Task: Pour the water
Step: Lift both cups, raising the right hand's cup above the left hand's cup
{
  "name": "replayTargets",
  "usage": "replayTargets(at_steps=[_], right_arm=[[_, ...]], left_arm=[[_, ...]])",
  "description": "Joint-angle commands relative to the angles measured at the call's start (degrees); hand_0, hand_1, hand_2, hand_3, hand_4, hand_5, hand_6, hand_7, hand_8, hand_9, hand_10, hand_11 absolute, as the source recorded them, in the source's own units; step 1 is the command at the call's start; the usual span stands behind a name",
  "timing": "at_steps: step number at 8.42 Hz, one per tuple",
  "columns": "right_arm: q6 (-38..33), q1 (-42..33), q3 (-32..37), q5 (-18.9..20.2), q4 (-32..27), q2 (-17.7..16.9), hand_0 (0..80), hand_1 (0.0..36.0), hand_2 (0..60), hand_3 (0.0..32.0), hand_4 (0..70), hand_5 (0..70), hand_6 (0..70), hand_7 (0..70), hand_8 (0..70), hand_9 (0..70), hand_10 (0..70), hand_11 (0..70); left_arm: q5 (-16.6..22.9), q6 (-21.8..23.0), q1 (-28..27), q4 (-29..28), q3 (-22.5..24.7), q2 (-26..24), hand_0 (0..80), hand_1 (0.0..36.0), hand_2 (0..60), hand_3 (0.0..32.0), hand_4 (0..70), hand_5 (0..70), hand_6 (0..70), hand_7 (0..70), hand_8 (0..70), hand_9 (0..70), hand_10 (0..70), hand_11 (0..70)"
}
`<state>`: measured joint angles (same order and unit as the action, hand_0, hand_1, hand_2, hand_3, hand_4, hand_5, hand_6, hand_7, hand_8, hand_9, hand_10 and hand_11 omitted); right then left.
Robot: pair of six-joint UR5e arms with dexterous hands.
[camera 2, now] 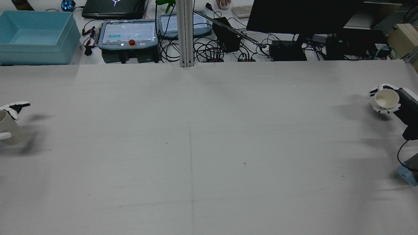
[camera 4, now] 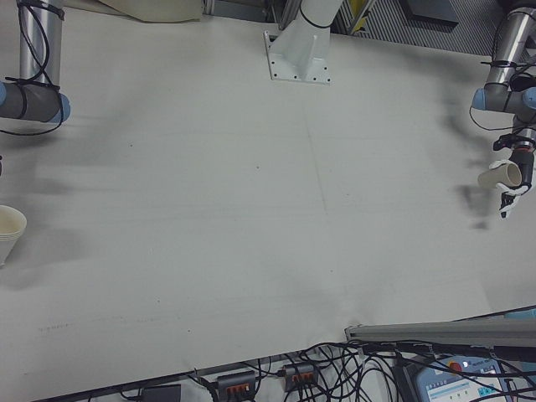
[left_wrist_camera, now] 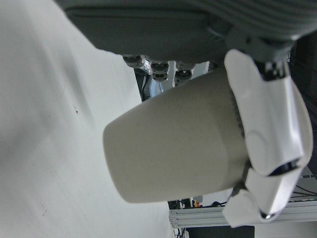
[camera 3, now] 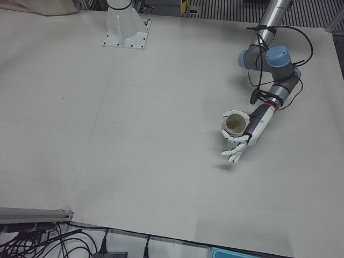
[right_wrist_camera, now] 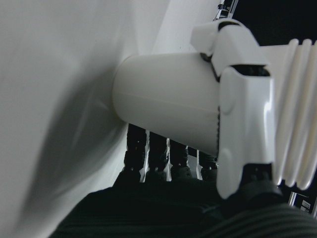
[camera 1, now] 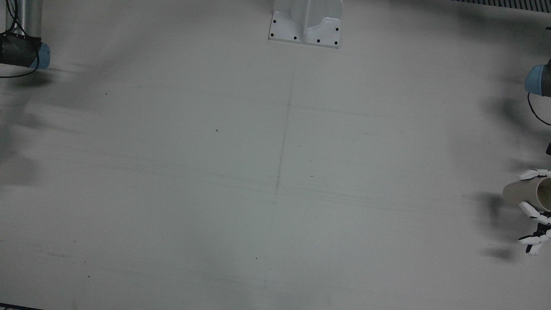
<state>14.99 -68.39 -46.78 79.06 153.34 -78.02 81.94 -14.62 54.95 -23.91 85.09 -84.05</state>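
Observation:
My left hand (camera 2: 8,109) is shut on a beige paper cup (camera 2: 7,130) at the table's left edge in the rear view. The left-front view shows this cup (camera 3: 234,124) tilted in the hand (camera 3: 243,141), mouth toward the camera, its shadow a little apart on the table. It fills the left hand view as cup (left_wrist_camera: 173,144) under white fingers (left_wrist_camera: 267,124). My right hand (camera 2: 396,101) is shut on a white cup (camera 2: 386,99) at the far right edge, mouth up. In the right hand view that cup (right_wrist_camera: 163,96) has its base close to the table; contact is unclear.
A white camera-post base (camera 1: 306,23) is bolted at the table's robot side. Beyond the far edge in the rear view lie a blue bin (camera 2: 36,36), a teach pendant (camera 2: 129,34), cables and a dark monitor (camera 2: 303,16). The grey tabletop (camera 1: 275,172) spans between the hands.

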Motion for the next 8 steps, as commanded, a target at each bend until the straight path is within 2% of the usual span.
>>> replayTargets(at_steps=[1,2,3,4,5,6,7,8], right_arm=[[0.04,-3.84,-14.07,3.89,7.44,-2.31,80.0,36.0,60.0,0.0,11.3,64.6,25.6,42.9,26.4,39.3,24.7,40.3],[0.12,-4.38,-21.87,4.78,13.77,-2.31,80.0,36.0,60.0,0.0,12.4,67.3,26.8,45.0,25.7,38.2,23.3,38.5],[0.30,-4.38,-29.78,4.70,20.79,-1.79,80.0,36.0,60.0,0.0,11.9,66.8,26.5,44.5,25.3,37.7,23.1,38.2],[0.39,-4.38,-37.78,4.62,29.73,0.31,80.0,36.0,60.0,0.0,11.2,66.0,26.0,43.2,24.5,36.5,23.0,38.0],[0.30,-4.47,-42.73,4.27,37.74,4.33,80.0,36.0,60.0,0.0,12.1,68.6,27.1,44.9,24.6,36.6,22.9,37.9],[0.30,-4.73,-45.22,4.09,43.65,9.07,80.0,36.0,60.0,0.0,13.1,70.0,28.2,46.7,25.0,37.3,23.1,38.2],[0.39,-4.74,-46.55,2.78,48.84,13.73,80.0,36.0,60.0,0.0,14.4,70.0,29.3,48.9,25.6,38.1,23.3,38.6],[0.56,-4.47,-48.56,-0.28,53.16,17.60,80.0,36.0,60.0,0.0,15.9,70.0,30.6,51.0,26.0,38.7,23.4,38.9]], left_arm=[[0.23,1.44,0.07,4.21,4.19,0.11,52.6,32.5,60.0,0.0,67.2,70.0,14.9,21.2,5.5,7.5,0.4,2.1],[0.58,1.53,0.24,5.79,6.47,0.11,52.4,32.5,60.0,0.0,67.1,70.0,15.0,21.0,5.5,7.4,0.3,2.0],[0.93,1.27,0.33,9.81,11.19,0.11,52.4,32.4,60.0,0.0,67.2,70.0,15.0,20.8,5.5,7.3,0.3,1.9],[1.37,1.26,0.42,14.64,16.72,-0.06,52.5,32.9,60.0,0.0,67.6,70.0,15.2,20.9,5.4,7.1,0.1,1.7],[4.68,1.18,0.16,18.95,20.08,-0.93,52.4,33.8,60.0,0.0,68.2,70.0,15.7,21.1,5.4,7.1,0.0,1.5],[9.41,1.00,0.33,23.17,20.47,-6.25,52.1,34.6,60.0,0.0,69.5,70.0,16.8,21.9,5.6,7.1,0.0,1.4],[11.03,0.74,0.24,27.47,20.56,-11.26,52.0,34.8,60.0,0.0,70.0,70.0,17.9,23.1,5.7,7.2,0.0,1.3],[11.13,0.04,-0.19,30.65,20.30,-14.97,52.2,34.9,60.0,0.0,70.0,70.0,17.9,23.2,5.7,7.1,0.0,1.2]])
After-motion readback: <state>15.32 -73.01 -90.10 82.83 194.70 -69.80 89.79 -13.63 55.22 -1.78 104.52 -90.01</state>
